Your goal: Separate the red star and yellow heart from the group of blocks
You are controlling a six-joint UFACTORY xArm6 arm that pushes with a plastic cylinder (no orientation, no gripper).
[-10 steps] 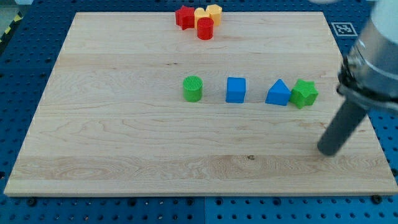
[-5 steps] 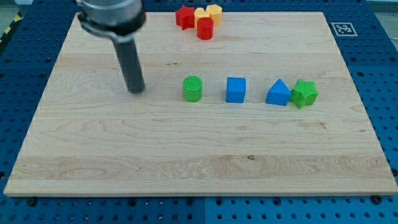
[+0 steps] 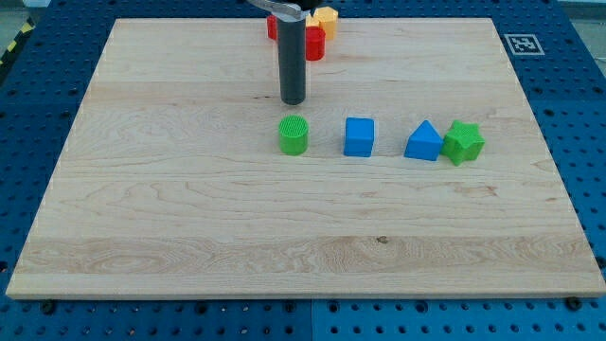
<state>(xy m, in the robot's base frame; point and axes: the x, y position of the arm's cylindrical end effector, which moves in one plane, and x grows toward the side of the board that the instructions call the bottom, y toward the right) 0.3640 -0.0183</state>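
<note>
At the frame's top centre the rod [image 3: 293,57] hides most of the red star [image 3: 271,26] and the yellow heart; its upper end is cut off by the top edge

The robot's visible body consisted of a single straight rod, cylindrical and of even thickness along its length; its colour was dark grey to near black, with a faint lighter sheen running down one side; my tip [image 3: 293,101] was blunt and flat-ended, matching the shaft in colour; at the view's top the rod met a wider collar, pale grey or silver, cut off by the frame edge; no cables, screws or markings could be made out on it.
</note>
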